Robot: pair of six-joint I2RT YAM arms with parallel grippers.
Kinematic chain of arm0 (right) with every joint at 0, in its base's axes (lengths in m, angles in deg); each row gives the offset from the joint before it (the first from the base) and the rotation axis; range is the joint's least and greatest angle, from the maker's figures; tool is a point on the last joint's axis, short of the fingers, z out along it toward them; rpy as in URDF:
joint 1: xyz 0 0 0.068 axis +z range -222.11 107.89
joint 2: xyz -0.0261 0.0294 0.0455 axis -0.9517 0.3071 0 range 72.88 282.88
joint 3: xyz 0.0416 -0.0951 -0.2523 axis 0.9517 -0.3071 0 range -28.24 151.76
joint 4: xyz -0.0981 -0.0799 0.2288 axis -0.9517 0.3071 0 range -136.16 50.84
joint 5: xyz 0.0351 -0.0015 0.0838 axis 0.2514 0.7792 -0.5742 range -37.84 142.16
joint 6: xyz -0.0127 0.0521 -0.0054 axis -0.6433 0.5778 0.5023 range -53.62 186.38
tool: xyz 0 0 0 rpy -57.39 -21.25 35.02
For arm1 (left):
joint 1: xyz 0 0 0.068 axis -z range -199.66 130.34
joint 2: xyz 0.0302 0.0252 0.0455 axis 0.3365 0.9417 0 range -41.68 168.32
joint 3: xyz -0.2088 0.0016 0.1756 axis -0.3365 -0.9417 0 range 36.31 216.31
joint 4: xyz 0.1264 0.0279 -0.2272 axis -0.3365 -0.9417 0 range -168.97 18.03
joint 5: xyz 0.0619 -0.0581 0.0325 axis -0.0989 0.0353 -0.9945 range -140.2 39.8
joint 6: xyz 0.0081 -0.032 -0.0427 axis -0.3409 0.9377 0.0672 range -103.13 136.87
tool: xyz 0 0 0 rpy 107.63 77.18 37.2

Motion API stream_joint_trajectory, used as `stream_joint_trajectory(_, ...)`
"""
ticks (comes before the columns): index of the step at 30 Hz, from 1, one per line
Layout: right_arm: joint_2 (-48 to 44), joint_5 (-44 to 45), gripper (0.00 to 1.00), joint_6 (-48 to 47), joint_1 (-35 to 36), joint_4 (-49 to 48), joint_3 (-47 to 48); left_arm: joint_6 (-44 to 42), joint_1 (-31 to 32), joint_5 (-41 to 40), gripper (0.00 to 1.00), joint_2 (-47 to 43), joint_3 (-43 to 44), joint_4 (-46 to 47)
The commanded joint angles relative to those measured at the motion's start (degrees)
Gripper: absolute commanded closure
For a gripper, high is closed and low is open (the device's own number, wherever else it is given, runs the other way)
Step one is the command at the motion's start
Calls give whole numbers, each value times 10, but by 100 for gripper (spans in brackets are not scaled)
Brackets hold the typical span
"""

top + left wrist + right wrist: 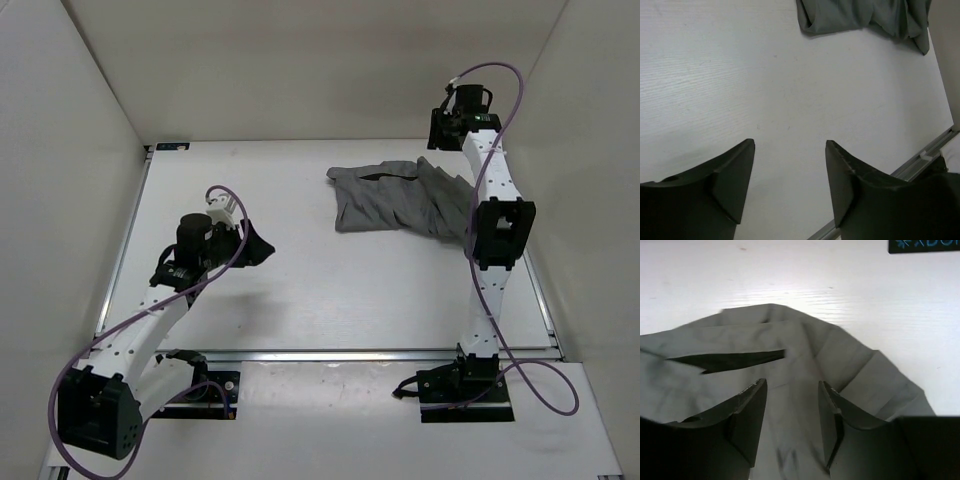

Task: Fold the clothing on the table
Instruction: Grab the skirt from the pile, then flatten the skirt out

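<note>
right gripper (pixel 792 412) poised over skirt (pixel 805 355), jaws apart, empty, likely lining up a pinch; left gripper (pixel 790 172) wide over table (pixel 715 75).

left arm (pixel 150 320) runs from its near-left base toward the middle, elbow folded low by the base, forearm slanting far and right. The left gripper (pixel 255 245) points right, jaws well apart, fingers (pixel 735 175) black and tapered. right arm (pixel 495 180) is stretched from its near-right base almost straight to the far side, black elbow joint about halfway. Wrist tipped down at the far right, right gripper (pixel 440 128) with jaws apart too, both fingers aimed downward.
</note>
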Motion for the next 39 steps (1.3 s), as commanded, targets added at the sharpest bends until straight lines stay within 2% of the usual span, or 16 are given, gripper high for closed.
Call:
stream_joint_trajectory(1, 41, -9, 57, -23, -14, 17, 52, -14, -8, -9, 29, 3, -6, 17)
stream_joint_trajectory(2, 50, -12, 49, -39, -13, 5, 49, -14, -7, -9, 28, 2, -5, 19)
stream_joint_trajectory(6, 91, -25, 44, -57, -21, -22, 64, -14, -10, -2, 27, 22, -2, 24)
stream_joint_trajectory(12, 144, -84, 41, -54, -34, -26, 73, -3, -8, -3, 27, 19, -16, 29)
stream_joint_trajectory(14, 150, -89, 43, -51, -32, -31, 78, -1, -8, -3, 27, 17, -20, 29)
stream_joint_trajectory(17, 147, -75, 50, -61, -26, -41, 77, 0, -8, -2, 27, 15, -25, 31)
stream_joint_trajectory(20, 136, -55, 85, -72, -17, -55, 78, 5, -9, -2, 27, 14, -29, 35)
stream_joint_trajectory(21, 130, -51, 100, -69, -14, -63, 78, 6, -8, -2, 27, 17, -31, 33)
stream_joint_trajectory(22, 126, -51, 100, -69, -13, -66, 75, 6, -7, -1, 28, 16, -32, 35)
stream_joint_trajectory(26, 68, -53, 100, -69, 1, -55, 80, 6, -10, -13, 31, 9, -38, 35)
stream_joint_trajectory(31, -52, -57, 100, -76, 68, -6, 64, 28, -14, -29, 35, 13, -30, 73)
stream_joint_trajectory(34, -142, -35, 100, -76, 116, 4, 37, 52, -34, -27, 36, 10, -21, 94)
stream_joint_trajectory(35, -201, -25, 100, -72, 138, 1, 23, 58, -34, -31, 35, 5, -7, 96)
stream_joint_trajectory(39, -335, 11, 100, -60, 212, -24, -34, 56, -49, -67, 34, -14, 30, 77)
